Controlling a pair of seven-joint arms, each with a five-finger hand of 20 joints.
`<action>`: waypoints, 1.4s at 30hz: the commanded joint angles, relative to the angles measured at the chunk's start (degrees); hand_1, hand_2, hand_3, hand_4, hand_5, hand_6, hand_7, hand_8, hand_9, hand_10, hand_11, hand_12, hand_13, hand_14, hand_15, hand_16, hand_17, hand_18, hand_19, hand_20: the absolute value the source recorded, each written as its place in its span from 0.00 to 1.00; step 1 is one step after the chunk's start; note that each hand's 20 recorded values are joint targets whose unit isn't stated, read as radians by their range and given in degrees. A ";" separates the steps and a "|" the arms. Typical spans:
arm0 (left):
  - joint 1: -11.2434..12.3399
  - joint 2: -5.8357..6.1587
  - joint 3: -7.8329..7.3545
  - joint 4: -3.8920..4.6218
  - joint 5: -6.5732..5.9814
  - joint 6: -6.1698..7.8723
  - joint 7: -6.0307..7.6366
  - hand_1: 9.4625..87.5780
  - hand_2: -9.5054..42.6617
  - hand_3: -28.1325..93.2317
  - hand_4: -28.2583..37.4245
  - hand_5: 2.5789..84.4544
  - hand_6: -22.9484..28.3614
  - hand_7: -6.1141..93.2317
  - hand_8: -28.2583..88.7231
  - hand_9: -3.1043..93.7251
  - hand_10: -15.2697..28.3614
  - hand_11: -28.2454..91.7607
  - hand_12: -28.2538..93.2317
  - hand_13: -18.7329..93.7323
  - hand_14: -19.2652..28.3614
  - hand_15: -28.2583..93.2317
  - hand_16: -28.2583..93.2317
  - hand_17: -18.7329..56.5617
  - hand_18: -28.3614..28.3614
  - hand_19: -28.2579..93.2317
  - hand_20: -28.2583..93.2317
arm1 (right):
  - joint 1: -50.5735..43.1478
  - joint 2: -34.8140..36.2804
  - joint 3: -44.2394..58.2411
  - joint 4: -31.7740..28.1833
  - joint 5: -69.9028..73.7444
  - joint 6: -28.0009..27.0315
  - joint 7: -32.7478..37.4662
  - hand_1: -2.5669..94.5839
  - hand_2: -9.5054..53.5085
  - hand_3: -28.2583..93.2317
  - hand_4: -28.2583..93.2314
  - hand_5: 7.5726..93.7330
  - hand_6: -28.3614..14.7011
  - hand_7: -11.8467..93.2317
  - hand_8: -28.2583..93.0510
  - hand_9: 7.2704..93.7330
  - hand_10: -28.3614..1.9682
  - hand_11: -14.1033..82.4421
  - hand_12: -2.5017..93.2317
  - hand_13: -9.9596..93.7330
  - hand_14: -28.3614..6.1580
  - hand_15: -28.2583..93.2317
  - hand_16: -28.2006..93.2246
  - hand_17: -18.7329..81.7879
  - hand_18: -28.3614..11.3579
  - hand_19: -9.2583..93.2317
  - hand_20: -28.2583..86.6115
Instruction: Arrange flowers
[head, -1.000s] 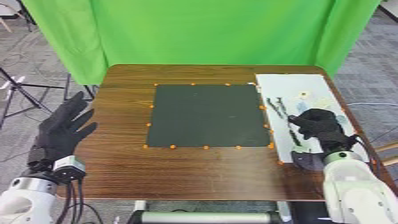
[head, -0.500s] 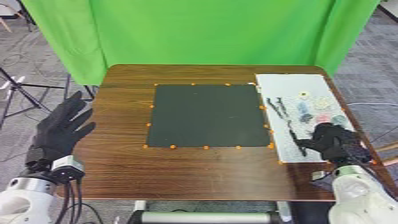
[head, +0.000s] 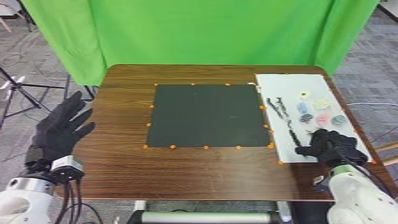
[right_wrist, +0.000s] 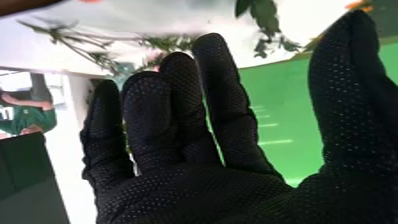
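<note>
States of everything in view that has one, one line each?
Left robot hand, open
Right robot hand, open, fingers partly curled
White sheet, flat
Leafy stems, loose on the sheet
Pink flower, lying on the sheet
Dark mat, flat
Green curtain, hanging

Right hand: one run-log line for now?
right hand open, over near end of white sheet | left hand open | flowers on sheet

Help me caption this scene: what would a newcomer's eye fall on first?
The bright green curtain behind the table would likely grab attention first. Next come the dark mat mid-table and, along the table's right side, the white sheet with flowers, the right hand over its near end.
</note>
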 joint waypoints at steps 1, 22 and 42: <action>0.43 -0.25 -0.11 -0.35 0.27 0.31 -0.27 0.17 0.15 0.80 0.00 0.24 0.46 0.24 0.17 0.21 0.56 0.31 0.41 0.28 0.64 0.36 0.30 0.08 0.83 0.54 0.30 | 1.47 -0.26 -2.39 2.20 -2.77 -0.94 1.66 0.28 0.00 0.82 0.00 0.47 0.60 0.53 0.09 0.46 0.40 0.77 0.48 0.53 0.41 0.92 0.45 0.29 0.22 0.75 0.64; 0.29 0.04 -0.02 -0.22 0.63 0.55 -0.64 0.17 0.15 0.80 0.00 0.24 0.46 0.24 0.17 0.21 0.56 0.31 0.41 0.28 0.64 0.36 0.30 0.08 0.83 0.54 0.30 | 2.57 -2.16 -10.95 9.67 -7.32 5.52 1.75 0.47 0.00 0.80 0.00 0.60 0.69 0.72 0.31 0.65 0.57 0.87 0.55 0.66 0.46 0.99 0.53 0.39 0.19 0.84 0.66; 0.47 0.24 -1.01 -0.50 1.74 0.65 -0.80 0.17 0.15 0.80 0.00 0.24 0.47 0.24 0.17 0.21 0.56 0.31 0.41 0.28 0.64 0.36 0.30 0.08 0.83 0.54 0.30 | 2.77 -1.44 -6.26 5.88 1.38 17.80 -0.37 0.44 0.00 0.96 0.07 0.67 0.66 0.71 0.41 0.76 0.60 0.83 0.65 0.74 0.48 0.99 0.55 0.44 0.17 0.87 0.66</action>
